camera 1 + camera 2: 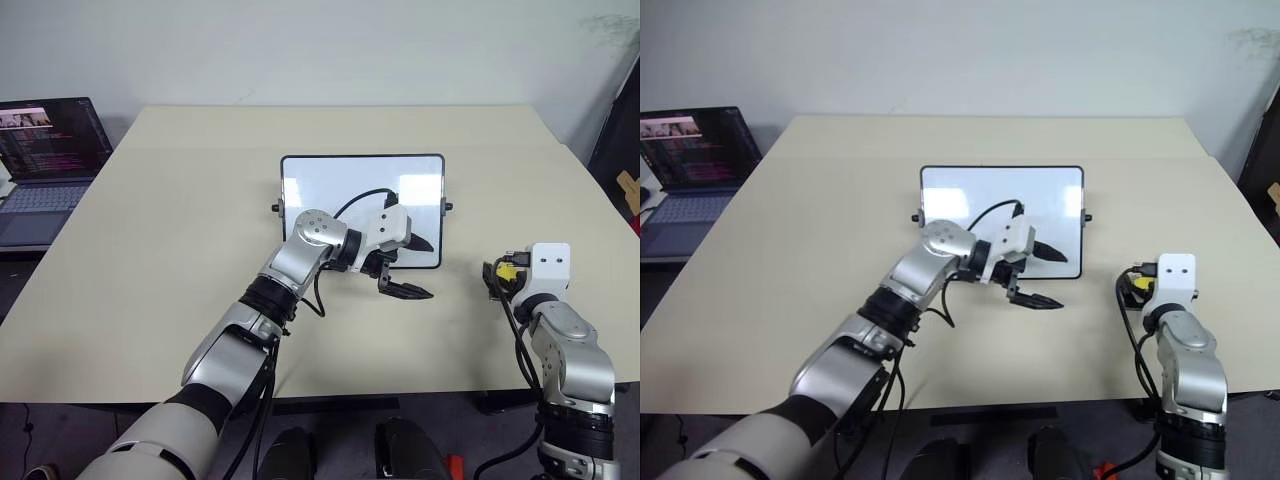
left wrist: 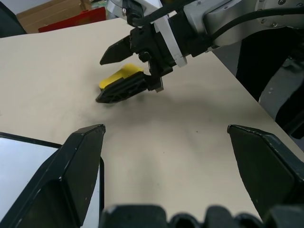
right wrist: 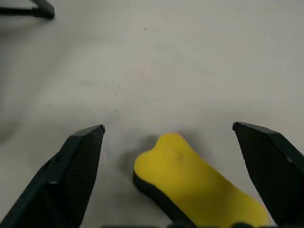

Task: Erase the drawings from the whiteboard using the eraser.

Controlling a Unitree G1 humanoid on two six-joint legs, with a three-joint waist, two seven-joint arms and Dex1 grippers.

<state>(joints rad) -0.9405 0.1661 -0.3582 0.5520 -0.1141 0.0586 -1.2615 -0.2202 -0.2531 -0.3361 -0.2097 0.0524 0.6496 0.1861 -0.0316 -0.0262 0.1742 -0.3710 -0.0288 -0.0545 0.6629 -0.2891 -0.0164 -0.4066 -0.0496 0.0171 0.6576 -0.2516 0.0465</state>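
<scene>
Nowhere is any writing legible, not even on the laptop (image 1: 45, 165) at the table's far left corner. Both grippers stand wide open and empty: the right gripper (image 3: 173, 156) straddles the yellow eraser (image 3: 194, 187) lying flat on the beige table (image 1: 180, 220) without touching it, while the left gripper (image 1: 410, 268) hovers at the whiteboard's (image 1: 340, 185) near edge.

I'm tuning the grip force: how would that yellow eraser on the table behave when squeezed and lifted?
The eraser looks small and blocky, so probably light and fairly stiff. It lies flat on the table, unlikely to roll. Its rounded, smooth yellow top might slip between the right gripper's open fingers.
</scene>
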